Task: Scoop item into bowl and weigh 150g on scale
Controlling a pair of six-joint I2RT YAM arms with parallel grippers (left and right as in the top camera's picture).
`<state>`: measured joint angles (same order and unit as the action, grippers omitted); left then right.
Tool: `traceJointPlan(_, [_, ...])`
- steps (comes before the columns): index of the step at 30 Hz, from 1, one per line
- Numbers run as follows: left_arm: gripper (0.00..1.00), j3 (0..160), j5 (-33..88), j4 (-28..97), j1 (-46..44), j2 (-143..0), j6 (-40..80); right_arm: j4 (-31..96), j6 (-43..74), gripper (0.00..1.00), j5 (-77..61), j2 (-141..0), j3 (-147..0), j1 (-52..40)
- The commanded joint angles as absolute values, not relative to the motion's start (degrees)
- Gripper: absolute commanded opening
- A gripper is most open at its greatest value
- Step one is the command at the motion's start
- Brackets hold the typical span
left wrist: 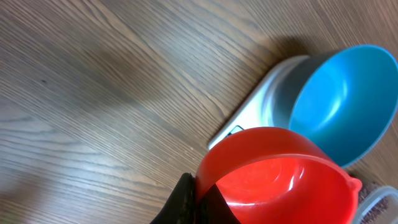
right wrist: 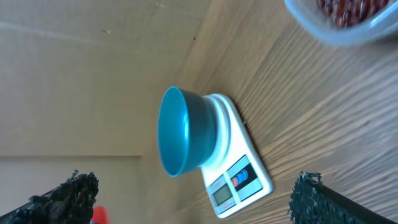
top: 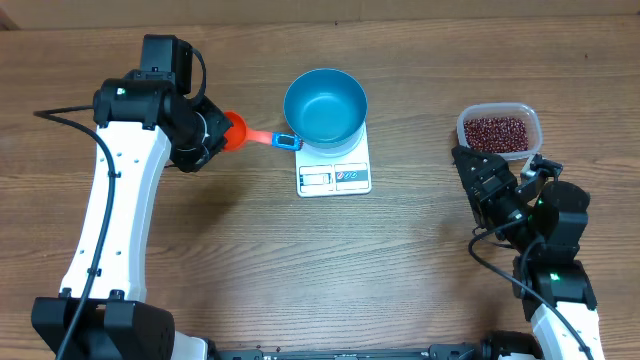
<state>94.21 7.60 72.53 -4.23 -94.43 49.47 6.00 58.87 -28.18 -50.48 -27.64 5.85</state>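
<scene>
"Beans (top: pixel 497 131) first: where are they?"

"All in the clear plastic tub (top: pixel 531 118), a rounded rectangle with soft corners, at the far right of the bench (top: pixel 300 270). They are small and dark red-brown, a loose grainy heap."

"And the bowl (top: pixel 325 105)?"

"Round, deep, bright blue, smooth and slightly glossy inside. It stands on the scale (top: pixel 335 178), a flat white rectangle, and covers its far part. The grey display (top: pixel 316 179) and the buttons along the near edge show."

"What is the bench like?"

"Brown wood grain with long streaks running across, matte."

"Left end effector (left wrist: pixel 194 200)?"

"Its dark fingers are pressed together on the rim of the scoop (top: pixel 237 131), a bright red plastic cup, shiny inside. The cup is held left of the scale. Its thin handle reaches toward the bowl, with the blue handle tip (top: pixel 287 141) just beside the bowl's left wall."

"Does the tip touch the bowl?"

"I cannot tell from above."

"Right end effector (top: pixel 502 160)?"

"Spread wide, holding nothing. It sits just on the near side of the tub, and its two black, rough-looking fingers (right wrist: pixel 68 199) frame the lower corners of the wrist view. That view shows the bowl and scale side-on, well apart from the tub"
</scene>
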Motion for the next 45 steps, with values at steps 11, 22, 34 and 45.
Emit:
traceJointPlan(11, [0.04, 94.65, 10.09, 68.9, -14.68, -93.1, 55.79, -7.22, 60.29, 1.0, -45.47, -59.81, -29.65, 5.39])
traceJointPlan(22, [0.04, 94.65, 10.15, 62.83, -23.57, -93.43, 57.08, -18.76, 55.4, 1.0, -56.55, -61.12, -29.65, 5.3])
traceJointPlan(34, [0.04, 94.65, 10.13, 58.35, -30.85, -93.47, 57.06, -21.17, 50.39, 1.0, -61.82, -61.12, -29.65, 4.51])
traceJointPlan(45, [0.04, 94.65, 9.45, 57.56, -33.17, -93.49, 57.04, -21.56, 46.13, 1.0, -62.02, -61.12, -29.65, 0.27])
